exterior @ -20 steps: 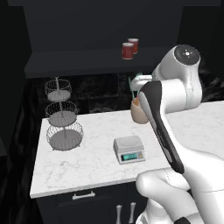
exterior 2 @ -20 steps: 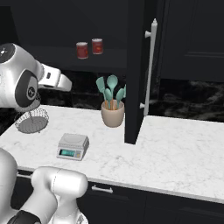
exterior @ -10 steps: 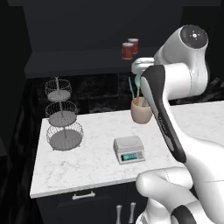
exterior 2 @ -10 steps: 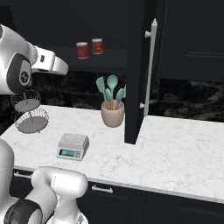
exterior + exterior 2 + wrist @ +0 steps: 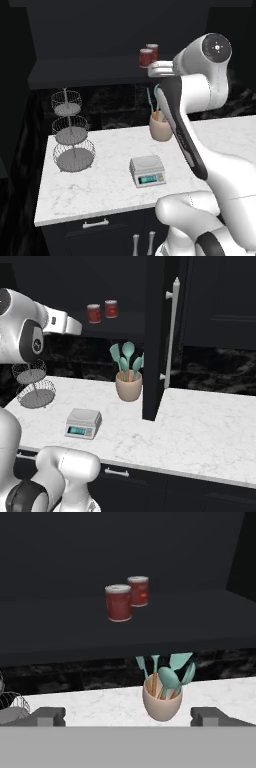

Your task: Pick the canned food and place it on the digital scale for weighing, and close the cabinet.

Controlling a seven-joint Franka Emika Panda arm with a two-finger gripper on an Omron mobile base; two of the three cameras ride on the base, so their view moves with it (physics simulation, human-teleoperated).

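I have raised the gripper [image 5: 128, 716] to shelf height, jaws apart and empty, facing the canned food [image 5: 118, 602]; pick pending.

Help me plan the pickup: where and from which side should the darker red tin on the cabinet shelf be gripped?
Grip the dark-red cylindrical tin across its round side wall at mid-height, coming level from the open front. It stands upright, and the brighter red tin stands close behind to one side.
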